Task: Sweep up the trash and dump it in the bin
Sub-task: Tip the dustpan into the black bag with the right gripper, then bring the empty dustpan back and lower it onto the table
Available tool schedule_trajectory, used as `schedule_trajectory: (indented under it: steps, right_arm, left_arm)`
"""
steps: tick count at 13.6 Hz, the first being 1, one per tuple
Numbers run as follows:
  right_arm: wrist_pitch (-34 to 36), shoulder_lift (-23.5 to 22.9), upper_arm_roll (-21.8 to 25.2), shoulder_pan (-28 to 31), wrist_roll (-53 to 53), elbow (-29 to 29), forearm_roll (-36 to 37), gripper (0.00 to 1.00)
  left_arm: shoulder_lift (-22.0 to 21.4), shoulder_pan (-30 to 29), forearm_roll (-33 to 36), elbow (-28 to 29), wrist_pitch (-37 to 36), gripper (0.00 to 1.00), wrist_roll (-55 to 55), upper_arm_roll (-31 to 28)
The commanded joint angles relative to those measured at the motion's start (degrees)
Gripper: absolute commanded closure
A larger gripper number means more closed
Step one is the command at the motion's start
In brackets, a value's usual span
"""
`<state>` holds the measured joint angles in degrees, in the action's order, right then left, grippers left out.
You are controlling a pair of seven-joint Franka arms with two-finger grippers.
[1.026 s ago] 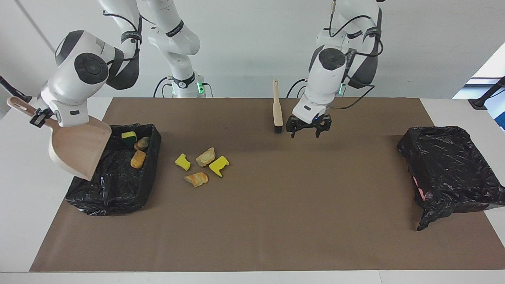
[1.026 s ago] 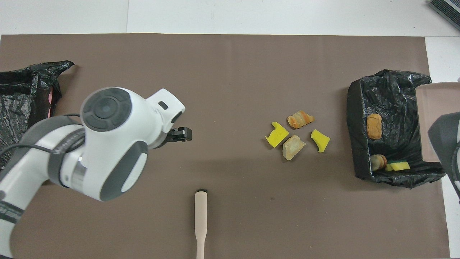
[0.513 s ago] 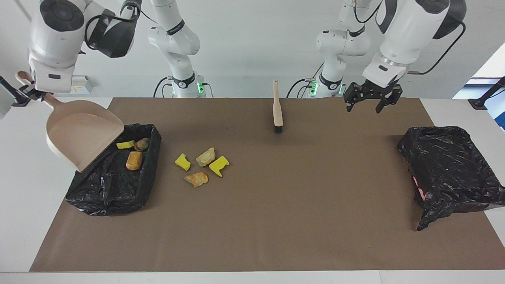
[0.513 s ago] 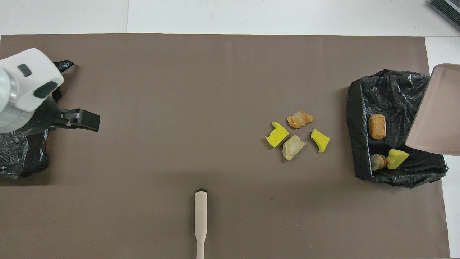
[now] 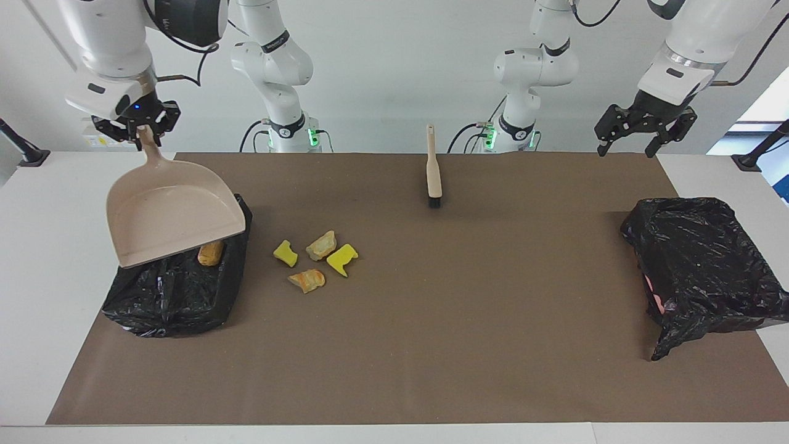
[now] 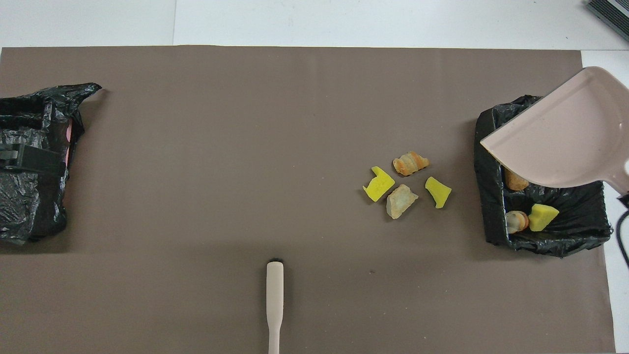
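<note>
We work at a white table (image 5: 37, 259) covered by a brown mat (image 5: 468, 308), with a plain pale wall at the robots' end. Our right gripper (image 5: 140, 128) is clamped on the handle of the beige dustpan (image 5: 169, 216), which hangs tilted below it, mouth down, over the black-lined bin (image 5: 175, 296) at the right arm's end. The pan looks empty. In the bin under the gripper we can count 3 scraps of trash (image 6: 543, 217): a yellow sponge chunk, a tan lump beside it and another tan lump half hidden by the pan. The other 4 scraps (image 5: 315, 259), 2 yellow and 2 tan, lie on the mat just beside that bin, toward the middle of the table.

Our left gripper (image 5: 646, 132) waits with its fingers spread and empty, raised near the left arm's end, above the second black-lined bin (image 5: 703, 265). The brush (image 5: 433, 169) lies unheld on the mat near the robots, well apart from both grippers.

We judge the job roughly half done. Risks from here: the pan's lip could snag the loose liner as it comes away and drag the bin, and a careless sweep could scatter the 4 light scraps.
</note>
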<state>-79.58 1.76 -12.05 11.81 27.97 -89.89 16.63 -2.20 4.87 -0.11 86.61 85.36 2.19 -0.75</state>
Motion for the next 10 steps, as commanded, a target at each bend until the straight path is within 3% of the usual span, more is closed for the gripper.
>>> schedule_trajectory:
  steps: [1, 6, 10]
  right_arm:
    - [1.2, 0.1, -0.2, -4.7, -13.9, -0.3, -7.3, 1.00]
    - [-5.1, -5.5, -0.2, -18.9, -43.3, 0.2, -15.6, 1.00]
    - [-15.8, -15.4, -0.1, -27.2, -60.0, 3.5, -20.2, 1.00]
  left_arm:
    - [0.4, -0.7, 0.8, -1.9, -2.1, 0.00, 2.3, 0.3]
    - [-0.4, -0.2, 0.5, -1.6, -2.5, 0.00, 2.3, 0.7]
    - [-0.3, -0.7, 0.5, -1.9, -4.1, 0.00, 2.4, 0.7]
